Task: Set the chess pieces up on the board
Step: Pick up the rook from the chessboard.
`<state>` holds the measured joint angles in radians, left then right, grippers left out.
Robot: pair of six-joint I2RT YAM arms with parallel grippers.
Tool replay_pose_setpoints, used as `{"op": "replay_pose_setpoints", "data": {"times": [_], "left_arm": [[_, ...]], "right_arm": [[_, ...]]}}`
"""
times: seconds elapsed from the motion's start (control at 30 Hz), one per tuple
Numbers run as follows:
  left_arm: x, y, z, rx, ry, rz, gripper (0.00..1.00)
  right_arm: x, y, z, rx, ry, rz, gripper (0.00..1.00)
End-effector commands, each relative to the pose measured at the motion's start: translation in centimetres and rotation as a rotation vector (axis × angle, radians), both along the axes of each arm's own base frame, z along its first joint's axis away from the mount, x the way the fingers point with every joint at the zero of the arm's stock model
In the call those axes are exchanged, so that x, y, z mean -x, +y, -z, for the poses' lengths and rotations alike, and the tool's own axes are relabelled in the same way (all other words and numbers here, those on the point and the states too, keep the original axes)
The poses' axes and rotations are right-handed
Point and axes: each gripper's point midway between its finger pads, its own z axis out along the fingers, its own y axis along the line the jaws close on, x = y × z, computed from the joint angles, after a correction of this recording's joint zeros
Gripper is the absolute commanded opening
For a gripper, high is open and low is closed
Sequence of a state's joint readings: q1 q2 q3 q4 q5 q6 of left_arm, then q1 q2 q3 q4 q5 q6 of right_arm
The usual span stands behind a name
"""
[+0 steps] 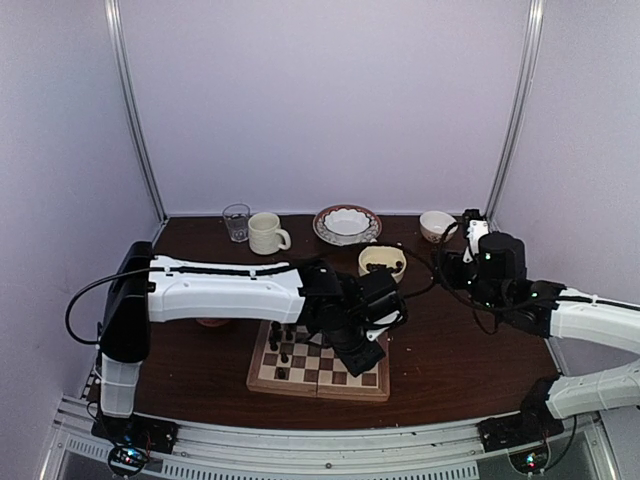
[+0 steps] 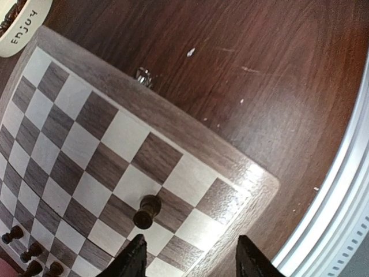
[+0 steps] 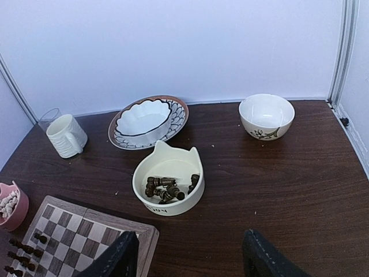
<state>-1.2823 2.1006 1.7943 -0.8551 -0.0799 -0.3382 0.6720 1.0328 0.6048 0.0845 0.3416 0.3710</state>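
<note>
Dark brown chess piece stands on the chequered wooden board just ahead of the spread, empty left gripper; right gripper also spread, empty.

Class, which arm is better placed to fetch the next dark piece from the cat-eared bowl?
Probably right: the right tool, open, faces the bowl of dark pieces; the left tool hovers over the board.

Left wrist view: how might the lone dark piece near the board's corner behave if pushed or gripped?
The lone dark piece stands tall on a small base, so a sideways nudge would probably tip it; its turned shape would likely roll on the smooth board. It looks light, so the left tool closing off-centre may flick it.
</note>
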Motion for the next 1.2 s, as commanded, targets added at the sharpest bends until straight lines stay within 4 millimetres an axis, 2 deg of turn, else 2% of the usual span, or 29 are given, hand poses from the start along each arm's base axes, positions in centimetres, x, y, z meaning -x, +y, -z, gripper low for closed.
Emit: {"op": "replay_pose_setpoints", "data": {"times": [0.0, 0.23, 0.43, 0.77, 0.9, 1.17], "left_arm": [[-1.0, 0.8, -0.3, -0.051, -0.039, -0.024, 0.55], [-1.7, 0.9, 1.2, -0.111, -0.058, -0.036, 0.55], [-2.5, 1.1, 1.7, -0.115, -0.047, -0.056, 0.54], [-3.0, 1.1, 2.7, -0.116, -0.005, -0.064, 0.44], [-3.0, 1.0, 3.0, -0.115, 0.009, -0.063, 0.37], [-2.8, 0.8, 3.2, -0.109, 0.027, -0.055, 0.34]], "right_arm": [[0.0, -0.7, -0.4, -0.023, -0.024, 0.027, 0.65], [0.4, -0.9, -0.8, -0.040, -0.042, 0.024, 0.65], [0.8, -1.3, -1.2, -0.053, -0.062, 0.030, 0.65], [0.8, -1.3, -1.4, -0.057, -0.069, 0.025, 0.65], [0.8, -1.2, -1.4, -0.057, -0.067, 0.022, 0.65], [0.7, -1.1, -1.2, -0.054, -0.058, 0.019, 0.65]]}}
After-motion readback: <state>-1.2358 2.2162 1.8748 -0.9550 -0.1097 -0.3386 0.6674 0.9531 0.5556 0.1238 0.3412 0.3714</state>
